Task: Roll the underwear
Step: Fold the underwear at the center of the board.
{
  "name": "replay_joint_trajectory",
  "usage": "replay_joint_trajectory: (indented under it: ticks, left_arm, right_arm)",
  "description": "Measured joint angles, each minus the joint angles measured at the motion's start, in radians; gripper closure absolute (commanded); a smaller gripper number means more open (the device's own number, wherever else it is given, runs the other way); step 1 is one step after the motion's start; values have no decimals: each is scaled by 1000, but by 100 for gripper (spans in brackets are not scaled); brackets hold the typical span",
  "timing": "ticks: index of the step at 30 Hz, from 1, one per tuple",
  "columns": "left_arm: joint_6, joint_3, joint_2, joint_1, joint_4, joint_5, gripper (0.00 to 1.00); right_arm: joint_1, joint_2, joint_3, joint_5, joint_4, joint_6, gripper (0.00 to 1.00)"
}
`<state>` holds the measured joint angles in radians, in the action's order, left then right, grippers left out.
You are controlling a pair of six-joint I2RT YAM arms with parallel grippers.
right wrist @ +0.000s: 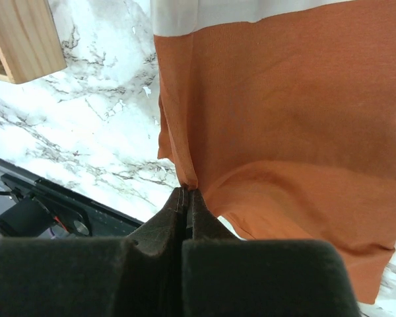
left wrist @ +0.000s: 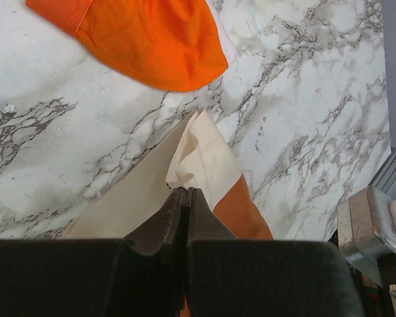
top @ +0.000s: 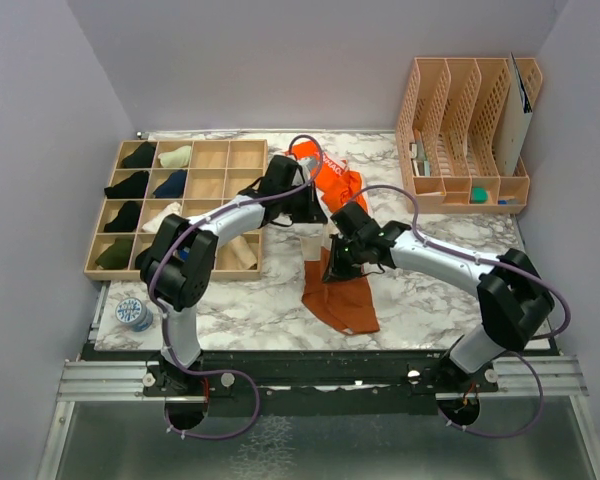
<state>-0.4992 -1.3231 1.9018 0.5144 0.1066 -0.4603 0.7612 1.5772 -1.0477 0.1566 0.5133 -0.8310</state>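
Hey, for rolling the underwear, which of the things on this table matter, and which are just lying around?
Part of the job:
rust-brown briefs, pinched by both grippers
left gripper, shut on its cream part
right gripper, shut on its edge
orange briefs, further back, not held

Just lying about:
wooden divider tray
fabric bundles in it
desk organizer
tape roll

I can read nothing on my table: the only lettering sits on the orange underwear (top: 342,186) at my twelve o'clock, too small and blurred to make out.
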Motion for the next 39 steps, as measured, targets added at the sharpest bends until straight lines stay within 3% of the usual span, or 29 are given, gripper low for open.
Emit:
replay_joint_trajectory:
  ticks: [30, 33, 34, 36, 38, 39]
  left_arm:
    - [37, 63, -23, -45, 61, 68, 99]
    - [41, 63, -23, -45, 64, 79, 82]
    - [43, 62, -23, -45, 69, 84, 71]
    - [49, 62, -23, -46, 82, 101, 65]
    - [51, 61, -23, -48, 93, 120, 48]
    - [52, 59, -23, -49, 100, 131, 45]
  right_arm:
    - [39, 119, -32, 69, -73, -2, 97]
    - [39, 134, -43, 78, -75, 2, 89]
    - [39, 140, -49, 83, -77, 3, 84]
    - [40, 146, -55, 97, -78, 8, 76]
    - [45, 147, -55, 107, -78, 14, 67]
    - [47, 147, -55, 111, -79, 17, 63]
